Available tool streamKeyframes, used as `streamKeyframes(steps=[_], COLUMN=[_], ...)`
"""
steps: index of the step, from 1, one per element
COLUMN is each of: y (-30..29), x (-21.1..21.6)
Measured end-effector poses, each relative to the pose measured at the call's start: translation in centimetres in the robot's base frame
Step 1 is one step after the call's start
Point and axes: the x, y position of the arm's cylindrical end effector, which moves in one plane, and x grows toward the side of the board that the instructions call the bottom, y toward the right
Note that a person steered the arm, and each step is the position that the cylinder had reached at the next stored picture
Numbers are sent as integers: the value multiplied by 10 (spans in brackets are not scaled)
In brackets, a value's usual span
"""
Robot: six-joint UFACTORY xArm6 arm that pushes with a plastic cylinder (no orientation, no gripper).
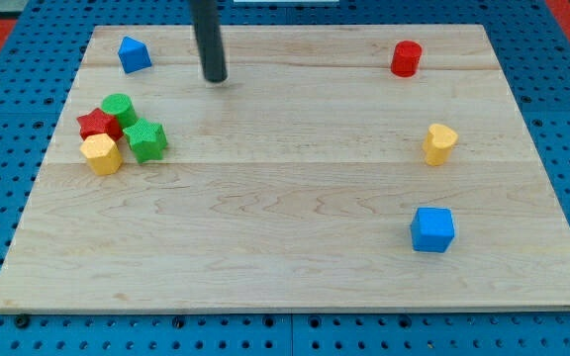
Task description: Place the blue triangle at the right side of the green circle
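Seeing blue triangle [134, 53] at surface [285, 257] top left, apex toward view's top, no clear long axis. One green circle [119, 107] below it. My tip [215, 78] right of triangle, apart. No fingers on rig.

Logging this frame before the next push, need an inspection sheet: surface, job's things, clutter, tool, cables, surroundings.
Surface: pale wooden board, flat, no damage seen.
Job's things: small blue triangle block near the view's top left; green circle block below it, in a tight cluster. The two are apart.
Clutter: red star block, green star block and yellow hexagon block crowd the circle; red cylinder block, yellow heart-like block and blue cube block sit on the view's right.
Grippers: none; my tip is right of the triangle, not touching.
Cables: nothing seen.
Surroundings: blue perforated base.
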Motion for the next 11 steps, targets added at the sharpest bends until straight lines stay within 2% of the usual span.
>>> streamKeyframes(steps=[1,2,3,4,5,8,9,10,11], y=[-28,-103,-144,-139,-134,-86,-49,-61,-17], x=[-63,-61,-19,40,68,54,61,77,77])
